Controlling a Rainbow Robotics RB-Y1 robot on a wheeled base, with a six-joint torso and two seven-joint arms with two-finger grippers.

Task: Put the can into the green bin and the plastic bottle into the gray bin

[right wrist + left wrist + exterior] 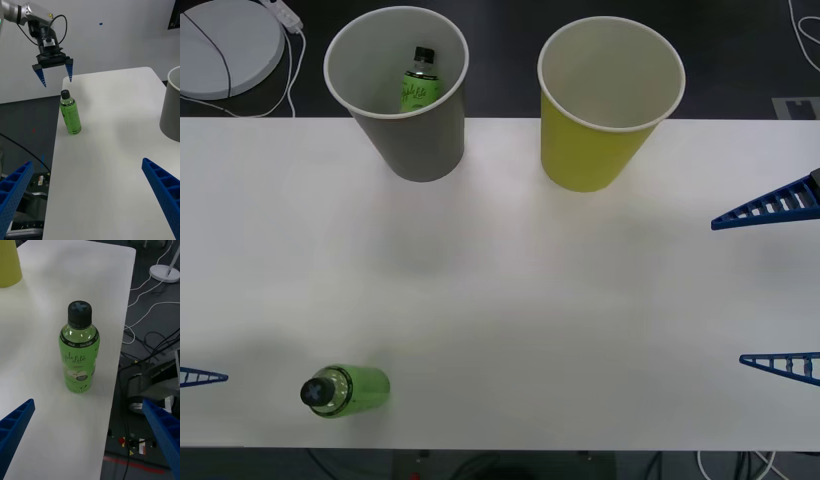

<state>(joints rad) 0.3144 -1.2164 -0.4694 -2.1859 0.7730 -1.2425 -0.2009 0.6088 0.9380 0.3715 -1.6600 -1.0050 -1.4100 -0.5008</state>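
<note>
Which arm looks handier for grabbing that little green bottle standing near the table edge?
Left. The open left gripper hovers right by the small green plastic bottle; the open right gripper sits across the white table.

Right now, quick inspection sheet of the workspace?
Surface: white table, bare between the things.
Gray bin: upright at the far edge, a green bottle already inside.
Green bin: upright beside it, nothing seen inside.
Plastic bottle: upright near the front edge on the left, cap on.
Can: nothing seen.
Clutter: nothing seen on the table.
Left gripper: open, off the table's left edge by the plastic bottle, holding nothing.
Right gripper: open, over the table's right side, holding nothing.
Cables: white cables on the floor, behind and in front of the table.
Surroundings: dark floor, round white base beyond the far left corner.
</note>
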